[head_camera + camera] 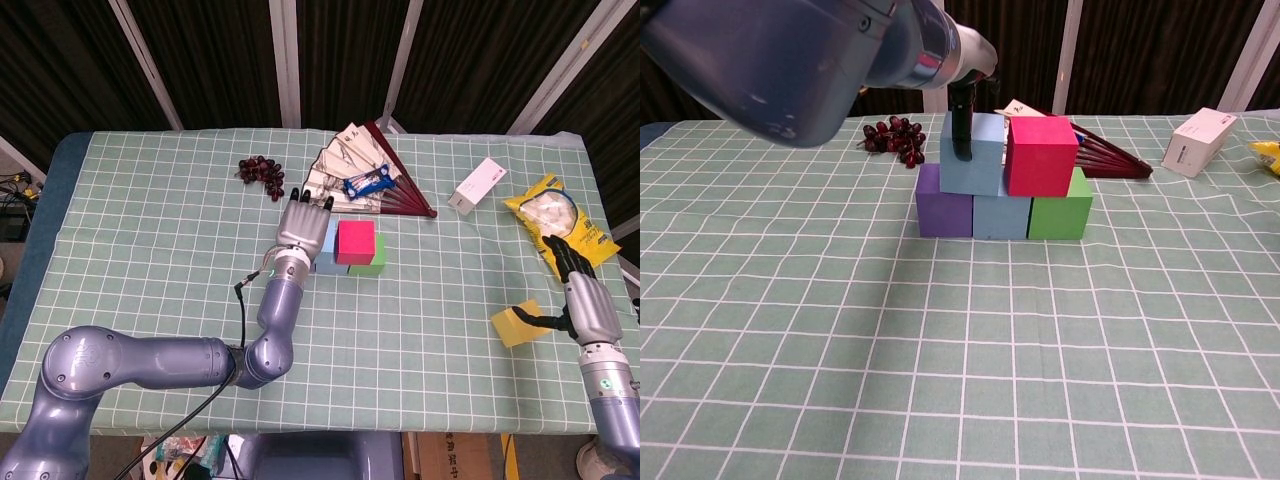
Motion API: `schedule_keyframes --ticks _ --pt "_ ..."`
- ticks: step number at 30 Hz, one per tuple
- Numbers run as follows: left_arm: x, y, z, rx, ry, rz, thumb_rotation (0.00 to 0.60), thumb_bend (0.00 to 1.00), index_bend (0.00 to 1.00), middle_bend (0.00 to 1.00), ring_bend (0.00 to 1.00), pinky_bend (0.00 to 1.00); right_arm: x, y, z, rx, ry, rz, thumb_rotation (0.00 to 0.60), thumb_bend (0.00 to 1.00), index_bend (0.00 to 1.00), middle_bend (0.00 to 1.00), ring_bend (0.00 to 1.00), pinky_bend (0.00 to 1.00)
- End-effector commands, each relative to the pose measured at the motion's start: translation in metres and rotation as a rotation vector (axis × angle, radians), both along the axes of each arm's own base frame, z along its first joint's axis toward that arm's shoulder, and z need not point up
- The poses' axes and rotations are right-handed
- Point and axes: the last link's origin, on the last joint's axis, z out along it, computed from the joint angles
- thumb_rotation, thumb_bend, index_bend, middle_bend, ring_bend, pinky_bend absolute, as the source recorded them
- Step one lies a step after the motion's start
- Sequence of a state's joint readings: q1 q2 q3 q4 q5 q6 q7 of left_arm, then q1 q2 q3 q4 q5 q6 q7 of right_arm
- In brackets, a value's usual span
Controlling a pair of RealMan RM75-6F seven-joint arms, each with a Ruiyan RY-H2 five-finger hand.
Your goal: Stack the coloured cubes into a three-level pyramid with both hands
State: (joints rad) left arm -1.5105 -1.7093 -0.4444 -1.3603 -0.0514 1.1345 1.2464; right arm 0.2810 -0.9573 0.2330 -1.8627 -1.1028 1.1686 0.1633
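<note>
Two cubes sit on the three-cube base: the pale blue cube (pixel 976 153), grasped by the left hand (pixel 302 226), and the pink cube (pixel 1041 155). The right hand (pixel 583 300), near right, is open and empty.

- From the head view we can't see the purple cube (pixel 943 214); the left robot hand (pixel 301 224) covers it, plus most of the upper light blue cube (pixel 974 155).
- In the chest view the left arm fills the top left corner, blurry and cut off, so only a dark finger (pixel 962 130) shows.
- The right robot hand (pixel 583 300) never shows in the chest view.
- The yellow snack bag (pixel 1267 153) there is clipped by the right edge.
</note>
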Motion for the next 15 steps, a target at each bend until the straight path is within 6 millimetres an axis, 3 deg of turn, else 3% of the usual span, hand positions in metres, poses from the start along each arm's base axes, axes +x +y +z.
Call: schedule_keyframes --ticks 1,15 --pt "0.0001 -0.0001 -0.0006 0.001 -0.002 0.001 0.600 0.40 0.00 0.37 0.07 0.07 -0.0001 0.0001 -0.0001 0.001 0.000 0.000 0.600 0.18 0.00 0.01 0.00 0.00" --pt "0.0023 -0.0005 -0.0014 0.005 -0.019 0.006 0.600 0.40 0.00 0.37 0.07 0.07 0.0004 0.0003 -0.0009 0.004 -0.001 0.001 0.600 0.18 0.00 0.01 0.00 0.00"
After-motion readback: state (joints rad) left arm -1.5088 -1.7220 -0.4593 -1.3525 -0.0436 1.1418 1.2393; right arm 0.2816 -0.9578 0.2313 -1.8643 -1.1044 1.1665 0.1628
